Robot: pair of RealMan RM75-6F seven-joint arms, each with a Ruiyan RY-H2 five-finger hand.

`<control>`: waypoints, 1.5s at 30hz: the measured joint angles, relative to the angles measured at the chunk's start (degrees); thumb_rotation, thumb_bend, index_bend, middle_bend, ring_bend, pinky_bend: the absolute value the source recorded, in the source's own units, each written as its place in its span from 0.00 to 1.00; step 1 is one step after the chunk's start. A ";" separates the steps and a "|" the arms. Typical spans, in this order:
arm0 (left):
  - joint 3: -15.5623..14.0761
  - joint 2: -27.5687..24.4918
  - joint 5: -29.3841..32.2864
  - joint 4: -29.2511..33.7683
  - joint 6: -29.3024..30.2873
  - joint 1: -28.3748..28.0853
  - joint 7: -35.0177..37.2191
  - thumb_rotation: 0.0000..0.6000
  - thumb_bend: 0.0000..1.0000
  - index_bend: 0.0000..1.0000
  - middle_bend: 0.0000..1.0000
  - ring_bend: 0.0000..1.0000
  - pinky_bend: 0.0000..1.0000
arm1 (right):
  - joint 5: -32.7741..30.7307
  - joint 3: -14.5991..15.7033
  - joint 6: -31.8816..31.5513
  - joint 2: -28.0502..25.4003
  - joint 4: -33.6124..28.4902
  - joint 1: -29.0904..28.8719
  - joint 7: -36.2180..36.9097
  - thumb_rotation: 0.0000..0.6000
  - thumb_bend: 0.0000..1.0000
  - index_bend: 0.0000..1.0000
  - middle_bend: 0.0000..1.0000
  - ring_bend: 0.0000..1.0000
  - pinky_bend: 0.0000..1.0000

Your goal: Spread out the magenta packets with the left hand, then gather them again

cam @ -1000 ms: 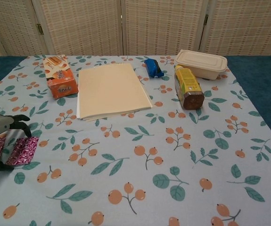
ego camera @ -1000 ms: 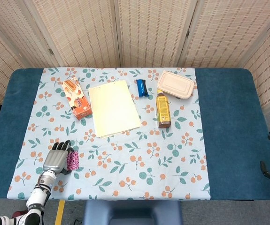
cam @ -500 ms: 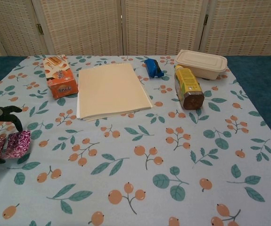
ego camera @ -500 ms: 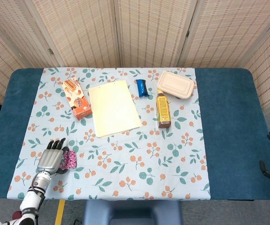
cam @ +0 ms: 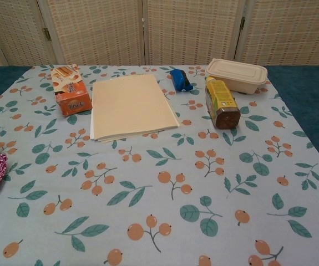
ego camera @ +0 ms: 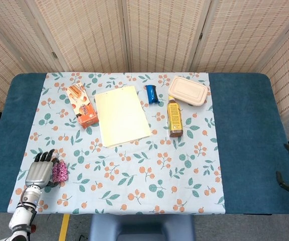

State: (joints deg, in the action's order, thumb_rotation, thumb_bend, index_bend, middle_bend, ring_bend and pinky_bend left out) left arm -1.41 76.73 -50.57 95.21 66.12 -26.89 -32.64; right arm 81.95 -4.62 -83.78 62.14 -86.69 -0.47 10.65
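Gripping the magenta packets [ego camera: 60, 171], apparently bunched, the left hand [ego camera: 39, 173] sits far from the closed lidded container [ego camera: 188, 91]; an orange carton [ego camera: 82, 104] stands ahead.

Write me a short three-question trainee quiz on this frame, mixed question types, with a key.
1. True or false: the left hand rests against the magenta packets.
2. The bottle lying on its side is nearest to: A) orange carton B) beige lidded container C) left hand.
3. What lies between the orange carton and the blue packet?

Key: 1 true; 2 B, the beige lidded container; 3 the cream paper stack.
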 measured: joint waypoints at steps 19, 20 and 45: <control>0.44 0.49 -0.09 -2.31 -1.97 0.64 0.11 0.97 0.23 0.26 0.00 0.00 0.00 | 0.21 0.03 -0.55 -0.39 -1.14 0.09 -1.00 1.00 0.46 0.00 0.00 0.00 0.00; 0.42 0.49 -0.05 -2.34 -2.02 0.67 0.05 0.97 0.23 0.26 0.00 0.00 0.00 | 0.23 0.03 -0.54 -0.40 -1.18 0.07 -1.03 1.00 0.46 0.00 0.00 0.00 0.00; 1.73 -1.86 -1.57 1.92 -1.51 1.53 3.56 0.97 0.23 0.19 0.00 0.00 0.00 | 0.19 -0.03 -0.82 -1.16 -1.48 0.21 -1.15 1.00 0.46 0.00 0.00 0.00 0.00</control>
State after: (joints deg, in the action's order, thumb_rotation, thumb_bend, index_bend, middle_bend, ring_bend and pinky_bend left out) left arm 0.32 74.86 -52.15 97.13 64.61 -25.36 -29.09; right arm 82.14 -4.66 -84.60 60.99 -88.16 -0.26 9.50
